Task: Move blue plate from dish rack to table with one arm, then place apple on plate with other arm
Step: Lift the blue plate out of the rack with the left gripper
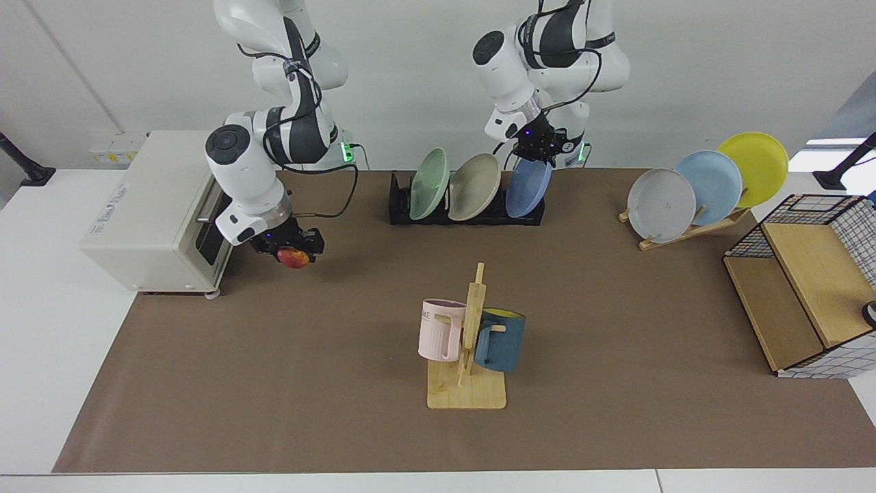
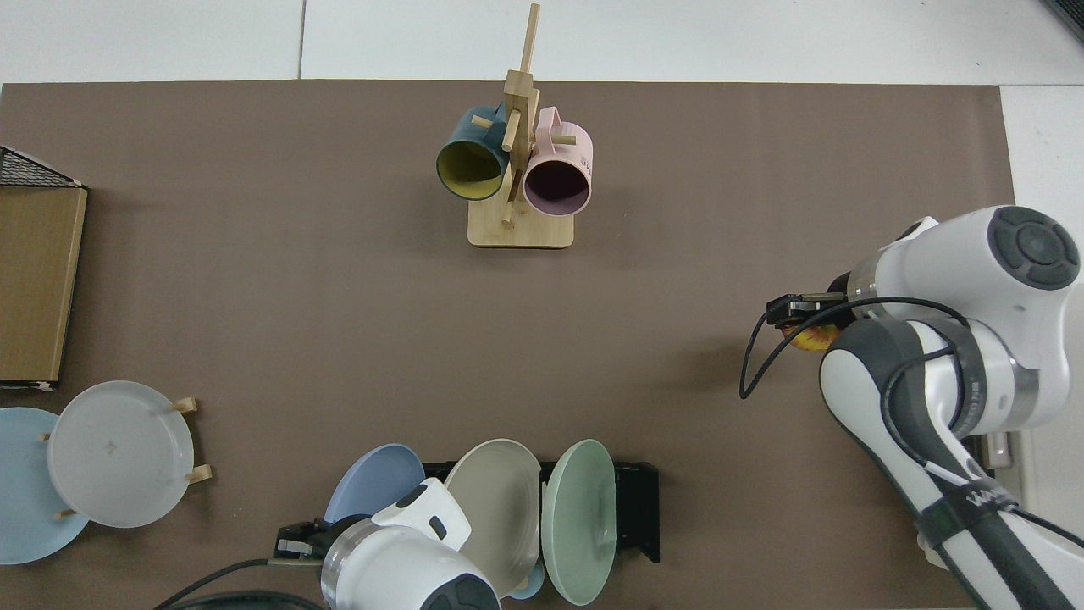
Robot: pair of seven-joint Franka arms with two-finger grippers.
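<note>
Black fingers of the left hand [image 1: 538,146] are pinched on the top rim of the blue plate [image 1: 527,189], which stands nearly upright at the end of the dish rack [image 1: 465,213], its lower edge apparently at the rack's last slot, beside a beige plate [image 1: 473,186] and a green one [image 1: 430,183]. The plate looks stiff, light and smooth, so a rim pinch could let it swing or slip; a deep bite on the edge seems wise, and a clean lift clear of the beige neighbour. Across the desk [image 1: 274,383], the right hand [image 1: 293,248] is clamped on the apple [image 1: 294,258], holding it just above the brown mat near a toaster oven [image 1: 157,205]. Round and firm, the apple sits well between two fingers. In the top view its yellow side [image 2: 809,339] peeks from under the wrist.
</note>
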